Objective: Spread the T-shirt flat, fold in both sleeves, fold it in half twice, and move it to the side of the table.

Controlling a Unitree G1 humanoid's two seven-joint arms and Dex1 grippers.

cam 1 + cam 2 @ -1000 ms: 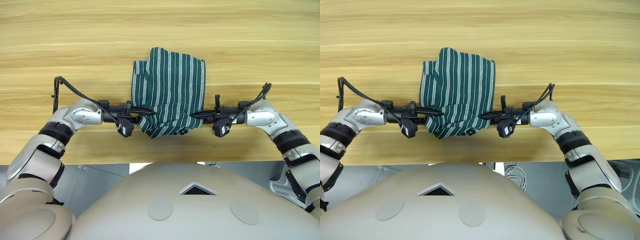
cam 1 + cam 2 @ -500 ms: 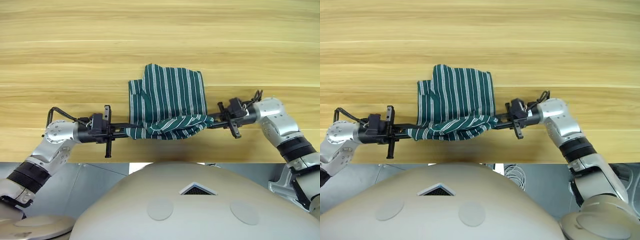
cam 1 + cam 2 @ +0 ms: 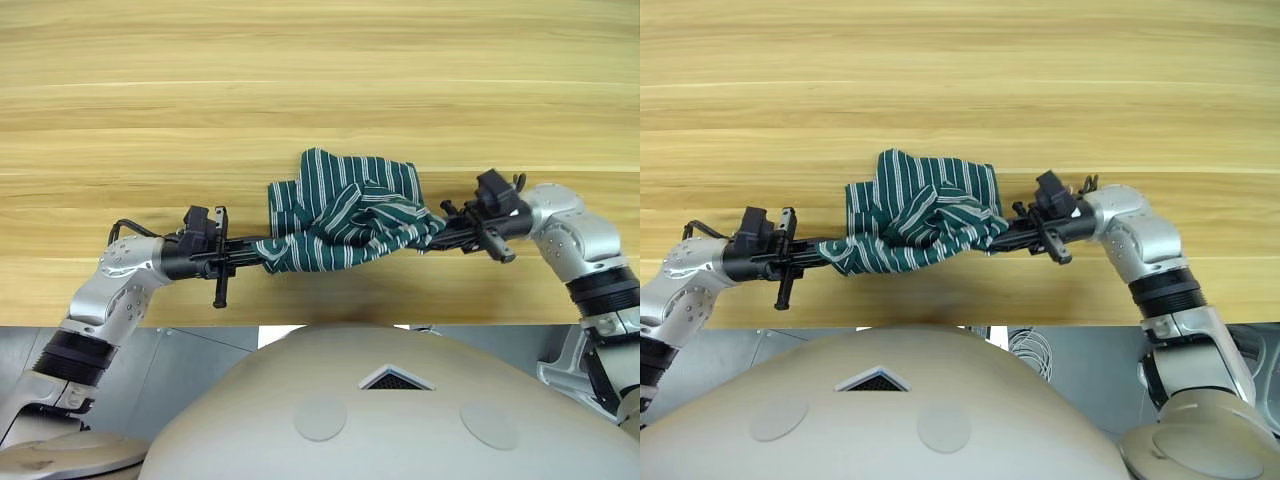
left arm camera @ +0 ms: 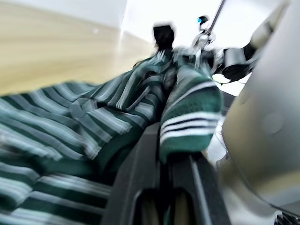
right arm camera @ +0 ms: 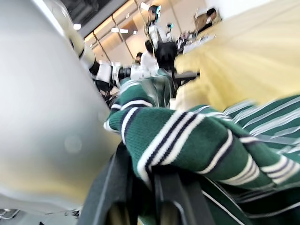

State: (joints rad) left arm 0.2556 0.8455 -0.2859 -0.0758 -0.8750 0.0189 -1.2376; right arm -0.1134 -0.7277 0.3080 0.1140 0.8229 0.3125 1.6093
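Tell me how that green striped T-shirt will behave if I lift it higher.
Probably floppy: the green striped T-shirt sags and bunches between the left gripper and right gripper. Likely light: two fingertip pinches carry its bunched edge.

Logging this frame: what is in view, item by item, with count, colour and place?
T-shirt: one, dark green with white stripes, bunched and lifted between the two grippers, over the table's near edge.
table: one, light wood, spanning the scene under the shirt.
cables: a loose coil, white, on the floor below the table's near edge; number too small to tell.
floor: grey, beyond the table's near edge.
left gripper: one, black, closed on the shirt's left end, near the table's front edge.
right gripper: one, black, closed on the shirt's right end, slightly farther in over the table than the left.
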